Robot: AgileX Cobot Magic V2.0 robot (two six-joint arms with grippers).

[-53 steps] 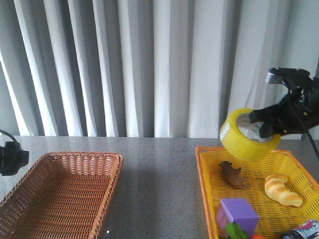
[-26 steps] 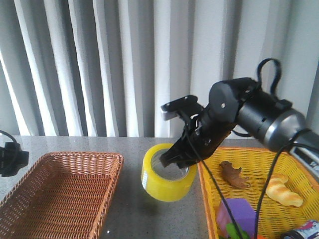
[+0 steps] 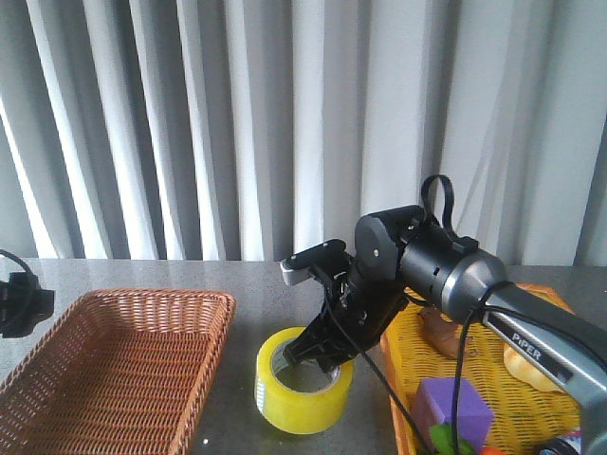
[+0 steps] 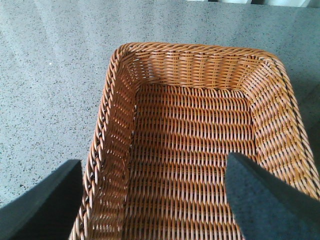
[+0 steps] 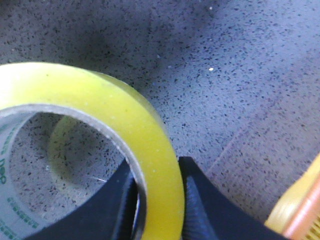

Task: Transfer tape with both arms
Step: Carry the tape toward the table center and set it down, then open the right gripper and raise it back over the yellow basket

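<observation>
- Since a moment ago my right arm (image 3: pixel 446 270) has carried the tape (image 3: pixel 302 393) further down and toward the left; the roll now hangs low over the grey table (image 3: pixel 275 284), in the gap between the two baskets.
- My right gripper (image 3: pixel 321 353) is clamped on the roll's wall, one finger inside the white core and one outside against the yellow band; the right wrist view shows the yellow rim (image 5: pixel 150 145) pinched between my dark fingers (image 5: pixel 200 200).
- The roll's underside does not yet touch the tabletop.
- My left gripper (image 4: pixel 150 200) hangs above the brown wicker basket (image 4: pixel 200 65), its two pads spread wide with nothing between them; in the front view only a dark part of that arm shows at the left edge.
- Beside my right arm stands the orange basket (image 3: pixel 398 379), with a purple block (image 3: pixel 453 403) and a pale croissant toy (image 3: pixel 526 365) in it.
</observation>
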